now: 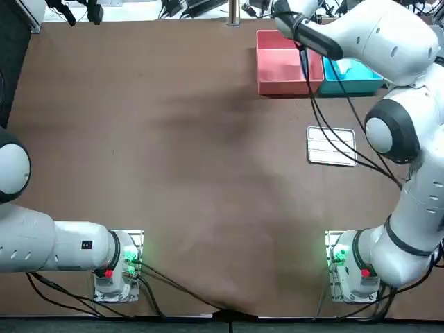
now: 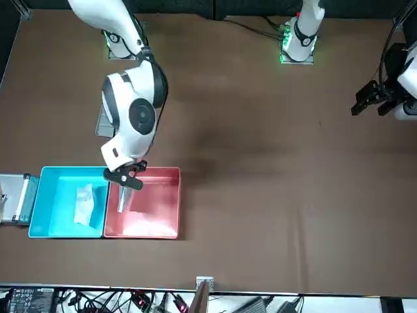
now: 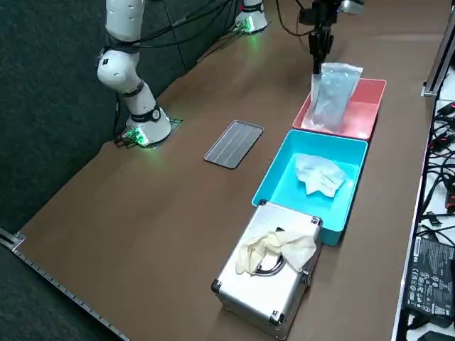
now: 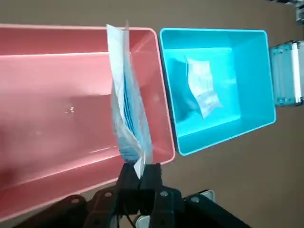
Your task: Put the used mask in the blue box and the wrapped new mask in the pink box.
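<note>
Wrapped new mask (image 4: 126, 104) is what the step in hand concerns, and the scene is taken from above the table (image 1: 173, 173) downward. At its far edge the pink box (image 4: 47, 95) and the blue box (image 4: 237, 71) are set touching, side by side; the used mask (image 4: 202, 88) is already seen lying in the blue one. The packet is held by one edge in the clenched right pincer (image 4: 140, 171) and hangs upright over the pink box, close to the wall next to the blue box. It is judged that the release is best made nearer the pink box's middle, with the packet lowered until its free end is down inside. Otherwise a tall, light packet may be tipped over the low wall.
</note>
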### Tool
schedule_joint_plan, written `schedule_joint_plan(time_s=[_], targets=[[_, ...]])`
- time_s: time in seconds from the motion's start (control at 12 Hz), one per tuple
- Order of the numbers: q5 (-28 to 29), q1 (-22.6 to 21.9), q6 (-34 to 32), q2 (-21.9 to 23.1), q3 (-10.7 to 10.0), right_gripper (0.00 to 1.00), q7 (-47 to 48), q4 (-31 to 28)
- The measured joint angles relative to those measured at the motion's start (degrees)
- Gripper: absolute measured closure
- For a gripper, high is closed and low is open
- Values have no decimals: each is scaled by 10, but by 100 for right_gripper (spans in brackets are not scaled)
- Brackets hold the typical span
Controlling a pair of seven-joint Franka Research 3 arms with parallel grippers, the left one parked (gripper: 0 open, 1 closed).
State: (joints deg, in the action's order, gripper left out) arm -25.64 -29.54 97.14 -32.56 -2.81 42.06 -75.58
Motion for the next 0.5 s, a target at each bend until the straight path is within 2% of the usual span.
schedule_joint_plan(time_s=[0.25,0.5], targets=[[-31,-12,0,-12,0,99,22,-12],[-36,-18,2,-19,0,96,45,-15]])
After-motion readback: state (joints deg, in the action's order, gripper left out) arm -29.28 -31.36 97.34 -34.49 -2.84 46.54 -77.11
